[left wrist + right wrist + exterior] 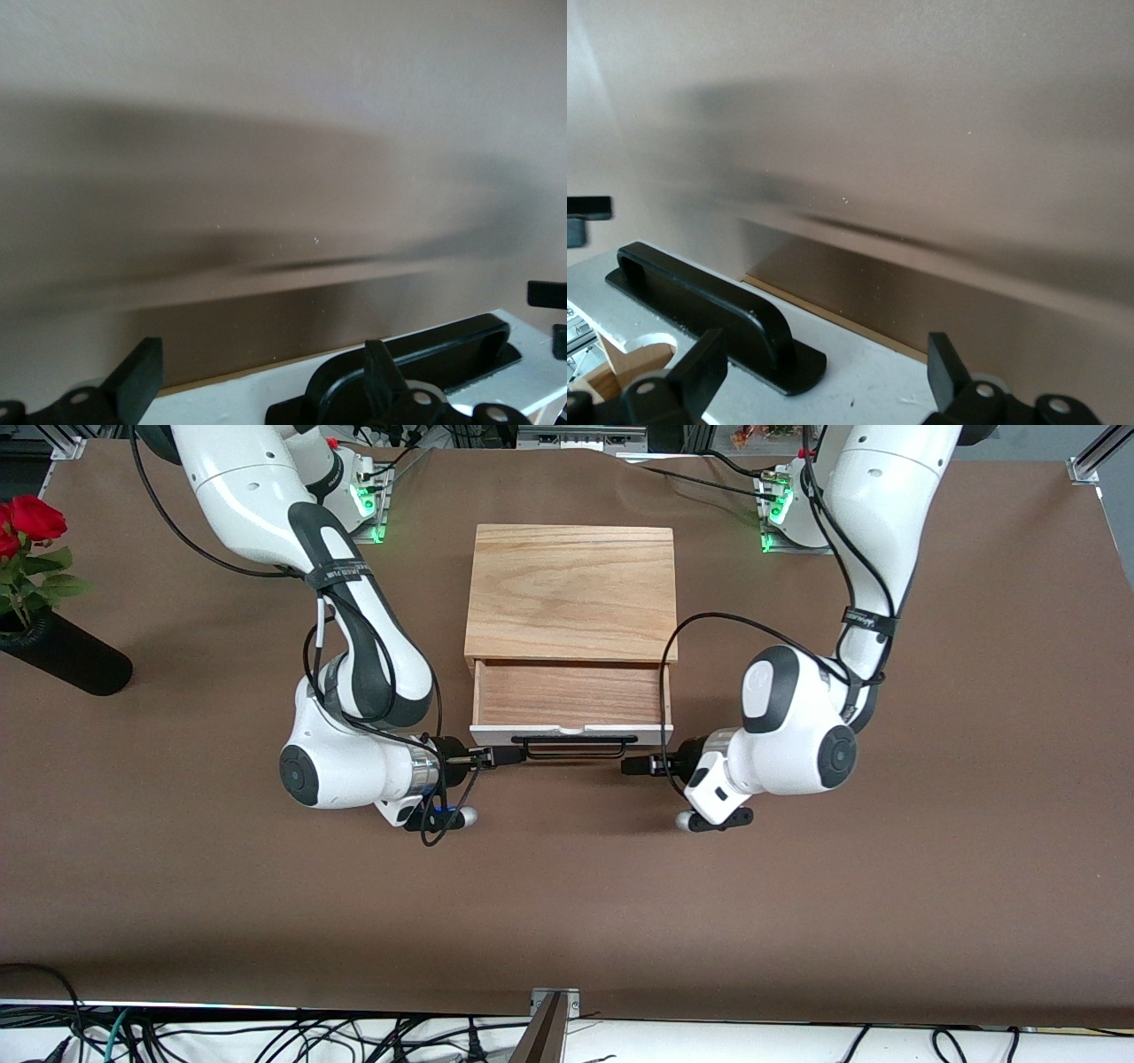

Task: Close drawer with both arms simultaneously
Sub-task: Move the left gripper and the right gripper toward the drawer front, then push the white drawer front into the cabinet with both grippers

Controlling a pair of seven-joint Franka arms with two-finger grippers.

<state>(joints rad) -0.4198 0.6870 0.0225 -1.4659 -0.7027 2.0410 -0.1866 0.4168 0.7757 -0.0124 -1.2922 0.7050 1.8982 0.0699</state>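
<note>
The drawer (567, 695) stands pulled out of the light oak box (571, 593), its reddish-brown inside showing. Its white front panel (496, 735) carries a black bar handle (580, 740). My right gripper (507, 755) is open at the handle's end toward the right arm, in front of the panel. In the right wrist view my gripper (824, 376) has fingers (700, 367) spread over the panel (868, 363) beside the handle (700, 301). My left gripper (636, 765) is open at the other end. In the left wrist view it (257, 390) spans the panel (221, 398) and the handle (443, 350).
A black vase (62, 657) with red roses (31, 518) lies at the right arm's end of the table. The brown table (567, 903) stretches bare toward the front camera. Each wrist view shows the other arm's gripper close by, in the left wrist view (549, 297) and in the right (585, 212).
</note>
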